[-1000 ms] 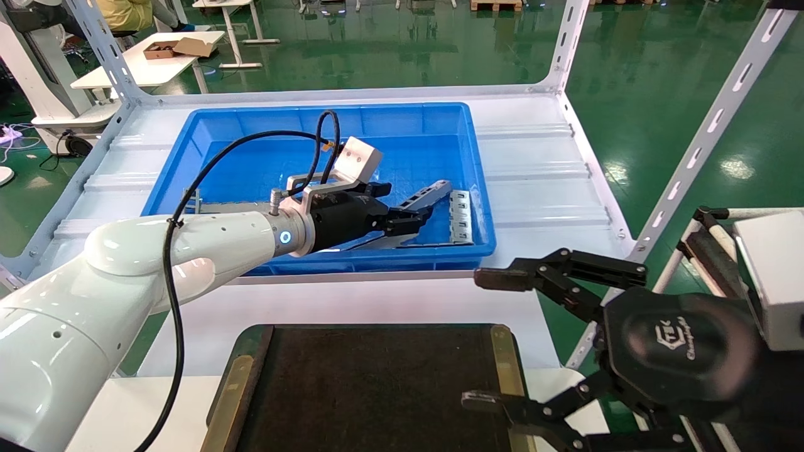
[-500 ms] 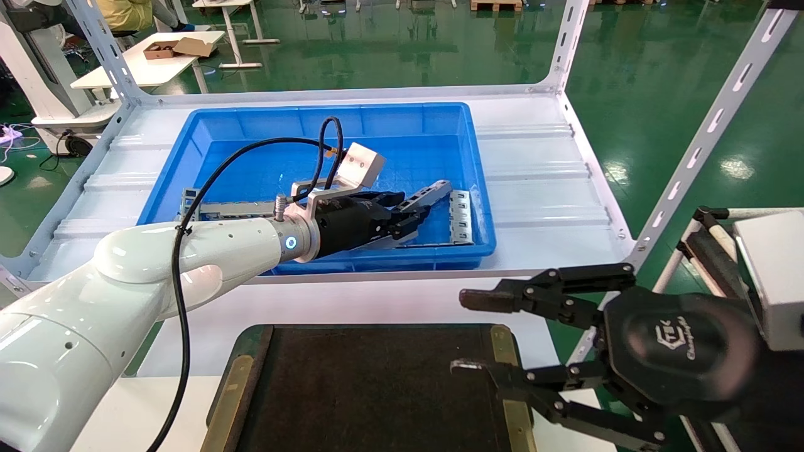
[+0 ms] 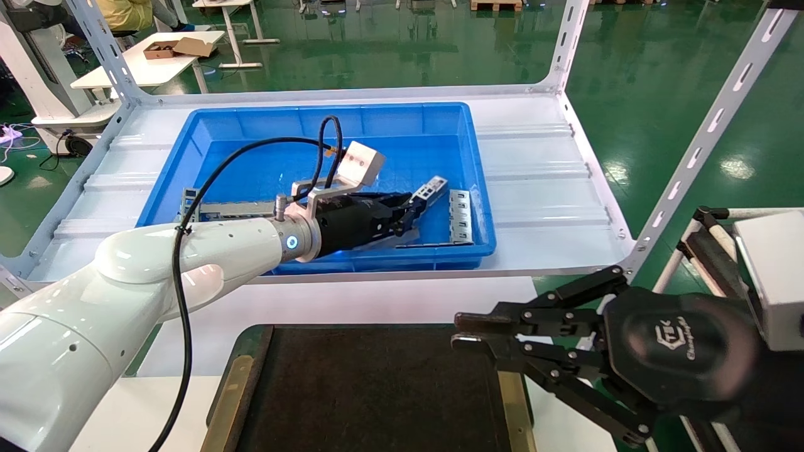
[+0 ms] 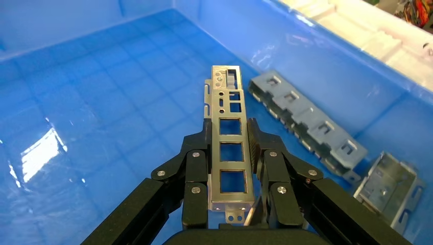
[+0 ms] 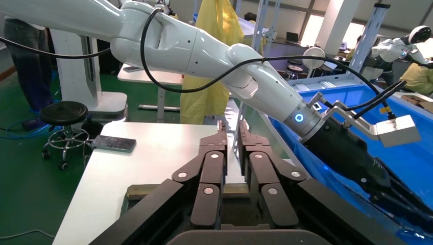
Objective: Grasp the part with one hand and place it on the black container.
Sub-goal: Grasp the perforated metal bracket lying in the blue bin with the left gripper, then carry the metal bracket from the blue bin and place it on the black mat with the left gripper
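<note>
Light-grey metal, slim channel bar with a row of rectangular cutouts: that's the part [image 4: 229, 138], and the black linkage-fingered left gripper [image 4: 230, 148] has it clamped between both fingers, inside the deep blue plastic bin [image 3: 188, 147]. In the head view the part's free end [image 3: 431, 188] pokes up at a tilt past the fingertips, looking clear of the bin floor. Wider grey cutout plates [image 4: 306, 127] lie just beside it, not touching as far as I can tell.

So I'd call this the lift-out step, grasp done. Next move needs the arm to raise the bar over the bin's near wall and bring it to the flat matte-black tray with brass-coloured side strips [image 3: 377, 389].

Right gripper [image 3: 461, 333] hangs over the tray's right edge, fingers closed together on nothing, so it may need to clear off.
</note>
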Available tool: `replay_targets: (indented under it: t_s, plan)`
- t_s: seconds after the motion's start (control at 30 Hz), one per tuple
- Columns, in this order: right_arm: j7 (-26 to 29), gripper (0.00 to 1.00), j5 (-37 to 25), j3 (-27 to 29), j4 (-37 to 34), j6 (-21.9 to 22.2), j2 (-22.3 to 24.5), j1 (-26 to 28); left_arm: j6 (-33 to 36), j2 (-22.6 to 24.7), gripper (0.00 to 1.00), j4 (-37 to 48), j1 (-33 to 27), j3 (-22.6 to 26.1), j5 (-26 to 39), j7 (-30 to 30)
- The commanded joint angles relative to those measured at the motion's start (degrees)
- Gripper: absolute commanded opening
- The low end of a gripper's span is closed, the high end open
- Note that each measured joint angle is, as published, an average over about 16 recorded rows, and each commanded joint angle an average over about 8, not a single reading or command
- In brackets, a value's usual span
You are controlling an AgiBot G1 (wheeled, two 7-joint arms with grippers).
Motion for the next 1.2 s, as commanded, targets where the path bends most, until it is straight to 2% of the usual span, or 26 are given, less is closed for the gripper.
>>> replay_targets:
  t_s: [0.03,0.27,0.43,0.83,1.2]
  plan:
    - [0.0,0.00,0.0,0.0,0.0,0.0,0.0,0.0,-0.2,0.0,0.00,0.0,-0.2,0.4,-0.8,0.3]
    - [0.0,0.00,0.0,0.0,0.0,0.0,0.0,0.0,1.5,-0.4,0.00,0.5,-2.3,-0.3,-4.5,3.7]
    - [0.0,0.00,0.0,0.0,0.0,0.0,0.0,0.0,5.2,-1.2,0.00,1.8,-4.3,-1.4,-6.9,6.9]
    - [0.0,0.00,0.0,0.0,0.0,0.0,0.0,0.0,25.7,-8.1,0.00,3.9,-5.7,-4.0,-11.2,13.5]
    - [0.0,0.00,0.0,-0.1,0.0,0.0,0.0,0.0,38.4,-17.5,0.00,-1.0,-4.4,-4.3,-12.5,12.5]
